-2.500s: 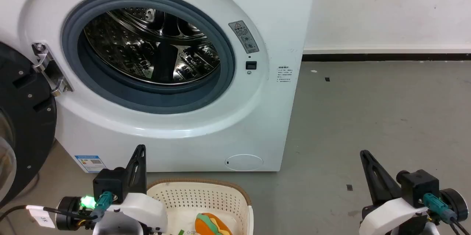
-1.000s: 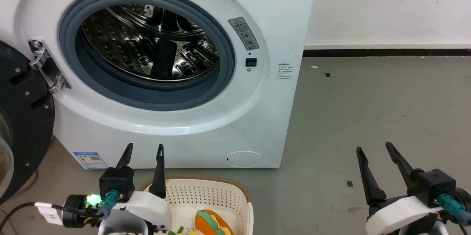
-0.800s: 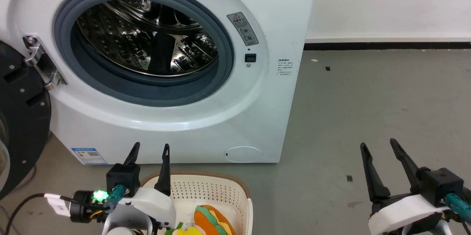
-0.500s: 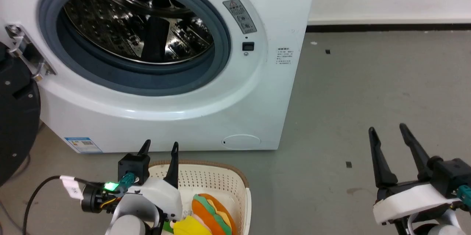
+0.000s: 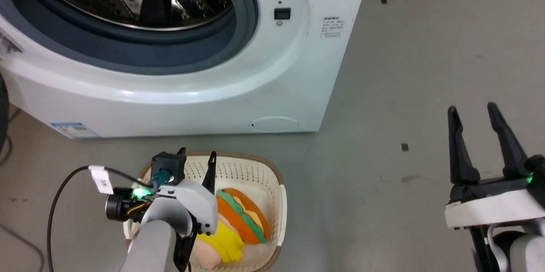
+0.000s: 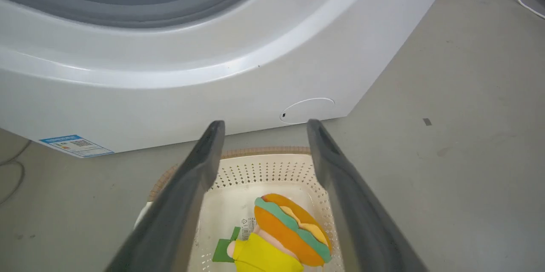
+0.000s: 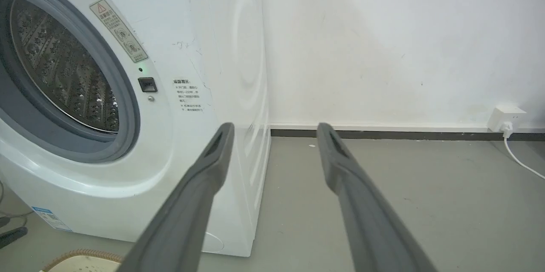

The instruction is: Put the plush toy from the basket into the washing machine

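To your left, the smooth white washing machine [image 5: 179, 106], its grey rubber gasket [image 5: 149, 52] open, stands just behind the perforated cream basket [image 5: 274, 174]. Your left gripper [image 5: 197, 153] hovers over that basket, fingers spread and empty, with the soft plush toy [image 5: 240, 216] lying inside below it. Your right gripper [image 5: 471, 108] hangs well apart over bare grey floor [image 5: 383, 93], fingers likewise parted around nothing

**A:** Long dark tapered fingers [image 5: 457, 153] on left gripper [image 5: 197, 152] and right gripper [image 5: 471, 107] alike, black block [image 5: 168, 163] at the base, smooth white shell [image 5: 489, 210] behind.

**B:** Yep. Also a glowing green light [image 5: 137, 192], teal plug [image 5: 162, 176], thin black cable [image 5: 48, 238] with a white tag [image 5: 101, 179], plain grey forearm [image 5: 149, 246].
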You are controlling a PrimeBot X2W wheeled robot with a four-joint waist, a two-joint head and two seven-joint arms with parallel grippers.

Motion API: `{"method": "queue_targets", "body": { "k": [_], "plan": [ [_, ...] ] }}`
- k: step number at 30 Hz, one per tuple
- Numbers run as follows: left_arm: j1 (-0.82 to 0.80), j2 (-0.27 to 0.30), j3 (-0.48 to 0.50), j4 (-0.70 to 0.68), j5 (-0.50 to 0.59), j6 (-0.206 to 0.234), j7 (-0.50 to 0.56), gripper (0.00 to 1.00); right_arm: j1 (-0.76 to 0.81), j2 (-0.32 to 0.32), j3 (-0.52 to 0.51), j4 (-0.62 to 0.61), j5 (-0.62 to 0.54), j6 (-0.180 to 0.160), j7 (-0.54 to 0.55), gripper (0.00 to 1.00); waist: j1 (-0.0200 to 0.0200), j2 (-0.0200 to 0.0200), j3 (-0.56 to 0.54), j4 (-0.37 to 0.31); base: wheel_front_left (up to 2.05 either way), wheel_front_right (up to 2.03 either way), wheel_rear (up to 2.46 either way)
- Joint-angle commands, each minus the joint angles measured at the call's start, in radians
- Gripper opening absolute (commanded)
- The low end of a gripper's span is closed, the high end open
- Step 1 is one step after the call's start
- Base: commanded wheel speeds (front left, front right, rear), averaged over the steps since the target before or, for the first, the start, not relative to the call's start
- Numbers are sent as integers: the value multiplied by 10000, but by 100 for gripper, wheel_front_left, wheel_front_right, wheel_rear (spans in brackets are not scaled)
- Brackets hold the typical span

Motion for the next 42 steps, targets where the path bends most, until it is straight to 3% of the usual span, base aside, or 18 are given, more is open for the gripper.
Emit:
{"method": "queue_targets", "body": {
  "k": [1,18,42],
  "plan": [
    [-418,94,-121,377,-55,-50,161,100,-307,-2,-66,-202,80,2,-114,100,-1,0,624,-15,0,0,0],
    [-2062,198,-905,2153,-38,-179,995,100,-1092,-2,-308,-1171,308,3,-467,100,-1,0,2978,61,0,0,0],
    [-3887,200,-1807,4517,-391,-260,1611,100,-1981,-3,-608,-2139,864,4,-945,100,-1,0,5194,67,0,0,0]
  ]
}}
